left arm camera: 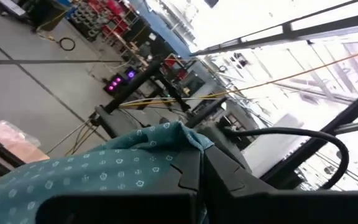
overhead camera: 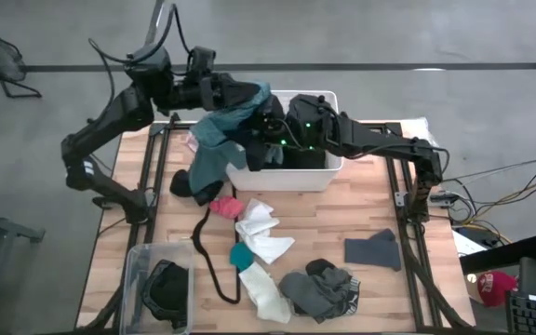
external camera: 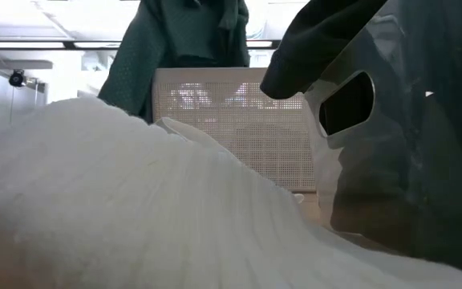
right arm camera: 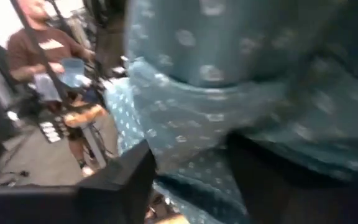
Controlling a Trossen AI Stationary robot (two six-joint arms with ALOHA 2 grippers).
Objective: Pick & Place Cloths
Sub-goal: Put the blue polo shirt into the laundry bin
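One large teal garment (overhead camera: 214, 141), dotted with small pale marks, hung from my left gripper (overhead camera: 249, 96) at the white basket (overhead camera: 316, 175) rim, fingers pinched on its top edge. My right wrist view alone showed a person (right arm camera: 48, 56) beyond. My right gripper (overhead camera: 273, 130) reached high over the basket; I couldn't tell its fingers' state.

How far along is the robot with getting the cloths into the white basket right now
Early on. Whether anything already lies in the white basket is hidden by the arms. In hand: the left gripper holds the teal garment up at the basket's left edge, with the right gripper beside it over the basket. Left on the table: the white socks, a pink piece, grey pieces and a dark grey piece.
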